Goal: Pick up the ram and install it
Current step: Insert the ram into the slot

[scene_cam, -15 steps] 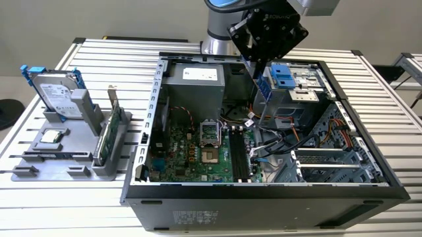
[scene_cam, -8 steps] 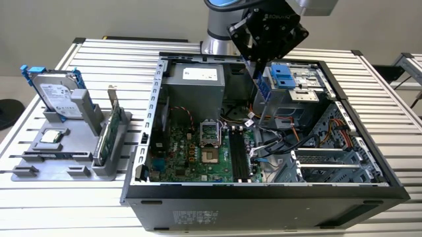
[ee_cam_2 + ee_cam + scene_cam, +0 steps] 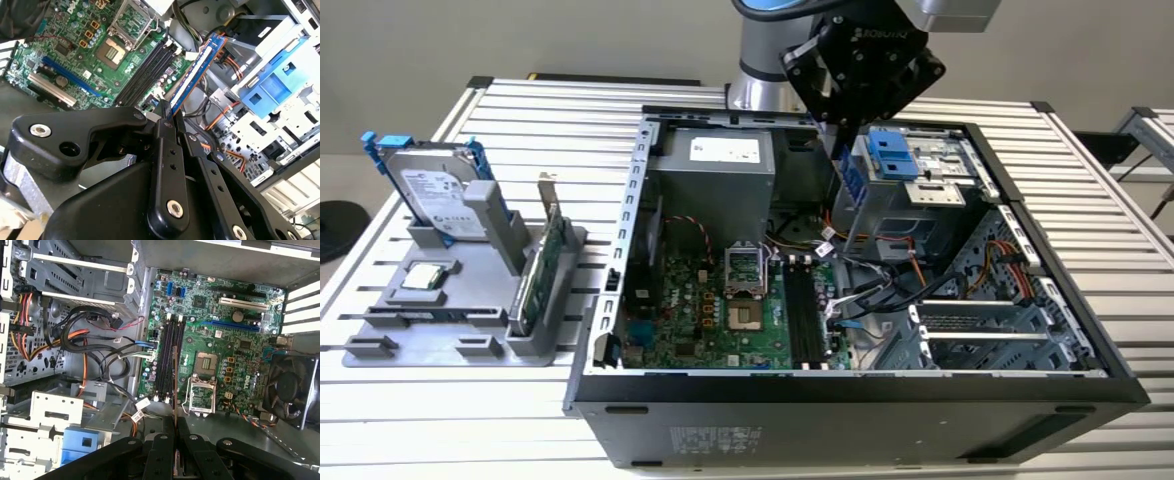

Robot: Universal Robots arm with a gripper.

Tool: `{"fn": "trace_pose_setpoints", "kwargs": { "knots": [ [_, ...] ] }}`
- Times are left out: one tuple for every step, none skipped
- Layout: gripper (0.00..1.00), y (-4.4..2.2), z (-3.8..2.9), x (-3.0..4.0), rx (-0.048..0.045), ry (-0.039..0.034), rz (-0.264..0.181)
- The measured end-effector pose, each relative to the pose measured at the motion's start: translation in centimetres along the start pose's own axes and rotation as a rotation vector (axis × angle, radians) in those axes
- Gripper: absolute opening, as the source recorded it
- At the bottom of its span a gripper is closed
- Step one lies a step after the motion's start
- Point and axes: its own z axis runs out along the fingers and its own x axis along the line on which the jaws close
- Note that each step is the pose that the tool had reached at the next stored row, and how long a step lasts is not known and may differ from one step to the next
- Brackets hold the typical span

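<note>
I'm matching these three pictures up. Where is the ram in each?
Exterior view: the ram hangs upright beneath the gripper, over the open case.
Second wrist view: it juts from the gripper, a blue stick alongside the memory slots.
First wrist view: edge-on, a thin line running from the gripper over those slots.
Shared landmark: the black memory slots.

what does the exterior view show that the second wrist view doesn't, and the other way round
Exterior view: a grey rack on the exterior view's left of the computer case, holding a hard drive with blue rails and a green expansion card, all on a slatted table.
Second wrist view: the ram's blue face, clamped at one end.
Both: the pincer, the motherboard, its memory slots, the open processor socket and the blue drive bay.
</note>
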Motion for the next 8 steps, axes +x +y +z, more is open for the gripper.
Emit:
{"fn": "trace_pose_setpoints", "kwargs": {
  "knots": [
    [0.00,0.00,0.00,0.00,0.0000,0.0000,0.003],
    [0.00,0.00,0.00,0.00,0.0001,0.0001,0.006],
    [0.00,0.00,0.00,0.00,0.0001,0.0001,0.009],
    [0.00,0.00,0.00,0.00,0.0001,0.0001,0.011],
    [0.00,0.00,0.00,0.00,0.0002,0.0001,0.012],
    [0.00,0.00,0.00,0.00,0.0001,0.0001,0.013],
    [0.00,0.00,0.00,0.00,0.0001,0.0001,0.014],
    [0.00,0.00,0.00,0.00,0.0002,0.0001,0.016]
  ]
}}
